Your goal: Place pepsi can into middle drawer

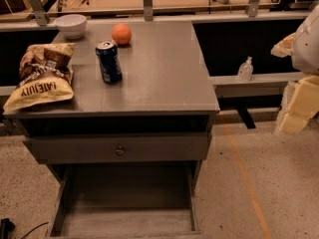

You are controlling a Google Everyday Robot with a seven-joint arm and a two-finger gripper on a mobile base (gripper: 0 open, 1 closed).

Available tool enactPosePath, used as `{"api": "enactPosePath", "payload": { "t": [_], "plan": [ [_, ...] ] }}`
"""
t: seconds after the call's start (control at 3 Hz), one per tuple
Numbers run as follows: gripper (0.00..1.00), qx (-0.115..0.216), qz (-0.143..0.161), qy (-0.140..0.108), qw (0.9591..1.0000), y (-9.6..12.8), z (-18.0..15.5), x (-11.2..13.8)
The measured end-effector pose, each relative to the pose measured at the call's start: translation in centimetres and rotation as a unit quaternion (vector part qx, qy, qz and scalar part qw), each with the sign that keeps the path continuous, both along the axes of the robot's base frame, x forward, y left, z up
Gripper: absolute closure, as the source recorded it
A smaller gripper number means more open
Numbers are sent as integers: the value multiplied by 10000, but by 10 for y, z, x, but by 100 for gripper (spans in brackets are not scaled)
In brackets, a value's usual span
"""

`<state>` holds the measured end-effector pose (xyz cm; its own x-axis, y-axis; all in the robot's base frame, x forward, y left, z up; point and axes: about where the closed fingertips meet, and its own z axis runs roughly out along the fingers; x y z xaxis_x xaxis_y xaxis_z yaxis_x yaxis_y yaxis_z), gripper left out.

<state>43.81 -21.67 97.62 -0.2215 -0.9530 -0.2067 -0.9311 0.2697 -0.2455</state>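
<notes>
Camera view, looking down on a grey flat-topped cabinet [164, 78], the landmark for all that follows. The small dark-blue pepsi can [108, 62] with a silver top stands upright on the cabinet top, left of its middle; a round orange fruit [121, 34] lies just behind the can, near the cabinet's back edge, apart from it; a white round bowl [71, 25] sits at the cabinet's back left corner; a crumpled yellow-and-brown chip bag [42, 76] lies along the cabinet's left edge. Below the top, on the cabinet's front, a closed grey drawer front [119, 148] carries a small round knob; beneath it the wide, shallow grey middle drawer [124, 220] is pulled out toward the camera, its flat floor bare. A small clear pump bottle [245, 68] stands on a ledge to the cabinet's right. The robot's white-and-cream gripper [299, 103] hangs at the right border, well apart from the cabinet and the can; it is wide open; it holds nothing visible.
</notes>
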Motion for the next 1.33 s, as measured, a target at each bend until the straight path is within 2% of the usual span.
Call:
{"api": "enactPosePath", "payload": {
  "t": [0.33, 0.67, 1.0, 1.33],
  "plan": [
    [0, 47, 12, -1, 10000, 2, -1, 2],
    [0, 731, 189, 22, 9971, 31, -13, 35],
    [0, 1578, 519, 27, 9861, 85, -22, 83],
    [0, 2237, 680, -3, 9723, 133, -30, 120]
  ]
}}
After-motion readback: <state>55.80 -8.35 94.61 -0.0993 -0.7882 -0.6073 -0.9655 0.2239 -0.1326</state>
